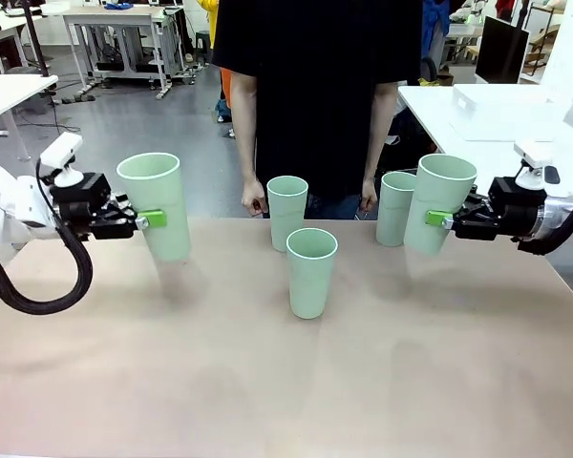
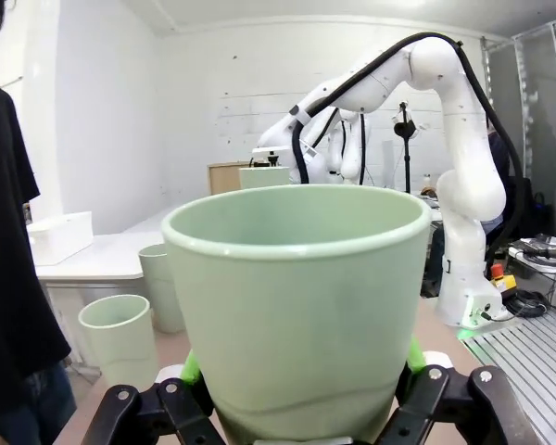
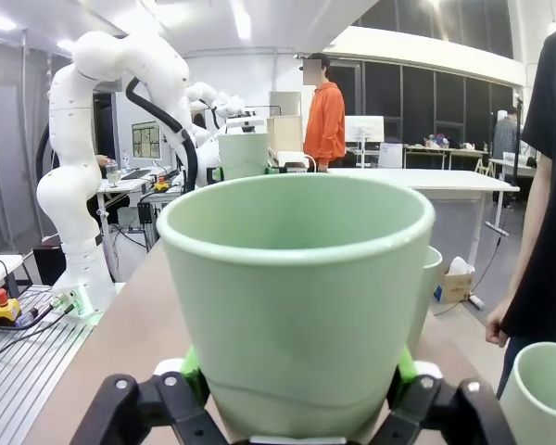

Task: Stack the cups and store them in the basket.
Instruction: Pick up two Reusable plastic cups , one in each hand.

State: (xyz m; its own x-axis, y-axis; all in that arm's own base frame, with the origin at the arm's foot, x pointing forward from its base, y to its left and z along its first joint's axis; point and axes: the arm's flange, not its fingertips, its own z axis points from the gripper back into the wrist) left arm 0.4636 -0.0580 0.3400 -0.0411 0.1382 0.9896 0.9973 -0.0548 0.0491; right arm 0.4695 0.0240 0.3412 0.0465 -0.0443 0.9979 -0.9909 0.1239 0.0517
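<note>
My left gripper (image 1: 153, 219) is shut on a pale green cup (image 1: 156, 205), held upright just above the table's left side; up close, that cup (image 2: 296, 306) sits between the green pads (image 2: 190, 369). On the right, my right gripper (image 1: 437, 218) is shut on another cup (image 1: 439, 202), slightly tilted; this cup (image 3: 296, 297) also sits in the right gripper (image 3: 296, 366). Three more cups stand on the table: one in the middle (image 1: 311, 272), one behind it (image 1: 286, 212), one at the far right (image 1: 395, 207). The basket is out of view.
A person (image 1: 315, 95) in a black shirt stands at the far edge, hands hanging by the far cups. The beige table (image 1: 267, 382) has open room in front. A white side table (image 1: 497, 124) with a white box stands at the back right.
</note>
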